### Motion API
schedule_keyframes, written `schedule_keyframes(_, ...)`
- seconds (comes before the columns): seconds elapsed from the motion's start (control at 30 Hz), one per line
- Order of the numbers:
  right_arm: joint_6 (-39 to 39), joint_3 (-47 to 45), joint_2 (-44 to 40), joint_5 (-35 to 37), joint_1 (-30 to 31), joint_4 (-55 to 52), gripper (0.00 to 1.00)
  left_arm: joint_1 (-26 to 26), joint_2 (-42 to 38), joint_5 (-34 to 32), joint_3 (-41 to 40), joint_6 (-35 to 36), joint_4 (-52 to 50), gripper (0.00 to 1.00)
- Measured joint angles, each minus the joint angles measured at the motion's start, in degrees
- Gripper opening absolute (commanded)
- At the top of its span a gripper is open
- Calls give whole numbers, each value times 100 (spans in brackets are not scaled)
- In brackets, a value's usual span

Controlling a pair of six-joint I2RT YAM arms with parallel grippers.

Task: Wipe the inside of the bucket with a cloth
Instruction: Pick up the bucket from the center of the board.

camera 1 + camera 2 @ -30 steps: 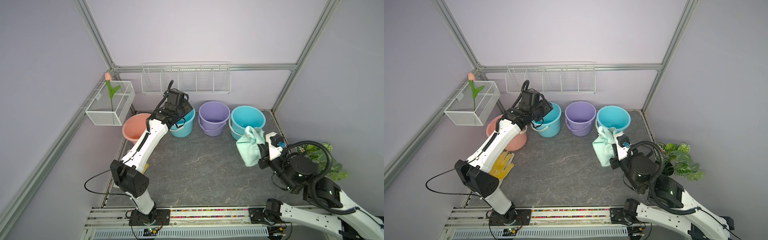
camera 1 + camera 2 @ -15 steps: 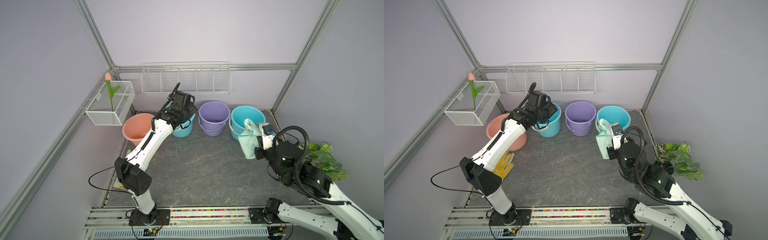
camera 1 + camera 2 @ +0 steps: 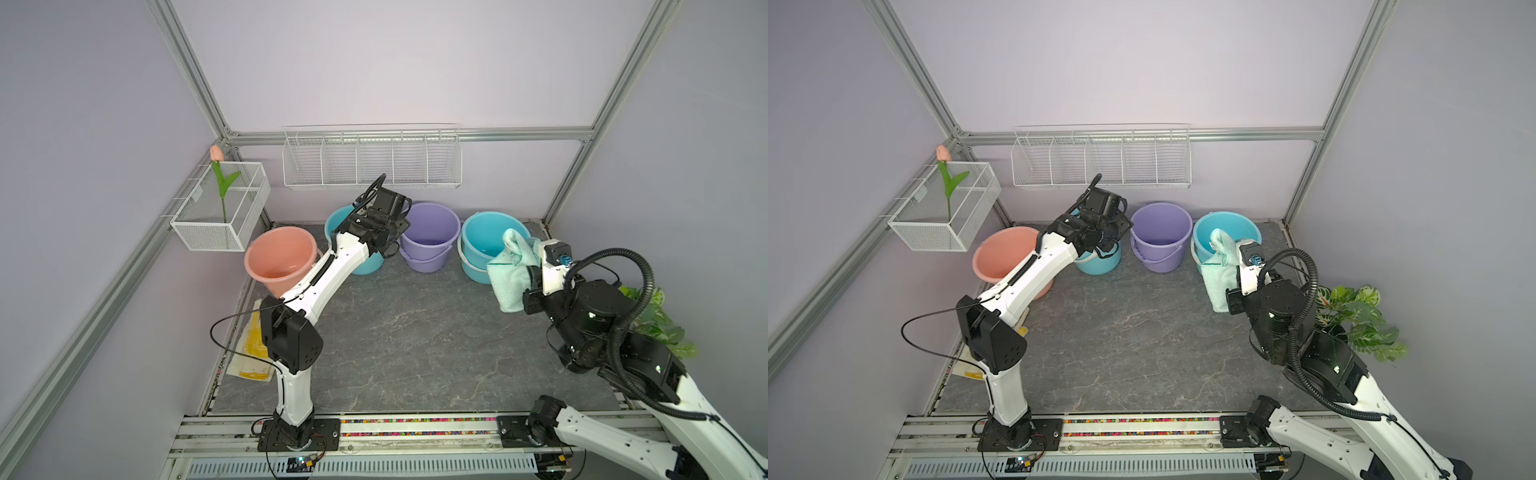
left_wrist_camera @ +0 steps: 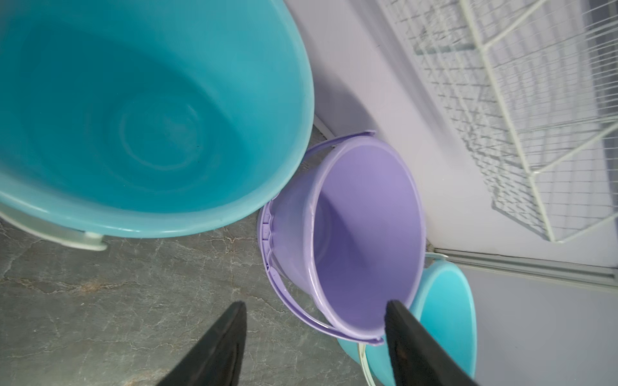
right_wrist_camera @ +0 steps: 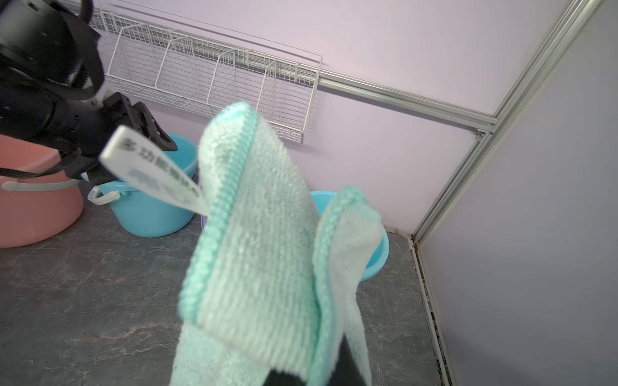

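A robotics lab test cell: aluminium frame posts (image 3: 199,79) holding plain lilac wall panels (image 3: 395,62), robot arms (image 3: 328,270) bolted to a slotted rail (image 3: 415,427), with plastic buckets (image 3: 424,262), a wire wall rack (image 3: 370,162) and a tulip (image 3: 216,153) as props.

Left arm (image 3: 332,270): stretched toward 1 o'clock; left gripper (image 4: 314,317) jaws apart. Right arm (image 3: 590,316): bent toward 11 o'clock; right gripper (image 5: 314,367) jaws clamped.

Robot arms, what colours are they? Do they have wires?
Both are white tubes with chunky black joints. The left arm has a thin black cable; the right arm wears a fat ribbed black hose. The jaws are black.
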Motion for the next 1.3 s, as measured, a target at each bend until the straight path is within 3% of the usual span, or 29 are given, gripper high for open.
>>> schedule_keyframes(0.27, -278, 9, 203, -107, -39, 125, 7, 11, 1637, 52, 1628, -98, -492, 67)
schedule_keyframes(0.53, -498, 17, 354, -243, -125, 282, 7, 11, 2267, 245, 1899, -142, -756, 56)
schedule_keyframes(0.7, -511, 17, 332, -326, -140, 313, 7, 11, 2199, 317, 1676, -144, -717, 49)
schedule_keyframes(1.13, -474, 17, 269, -518, -160, 326, 7, 11, 1471, 330, 946, 90, -595, 11)
schedule_keyframes(1.3, -424, 17, 269, -621, -160, 315, 7, -7, 1220, 374, 654, 221, -568, 3)
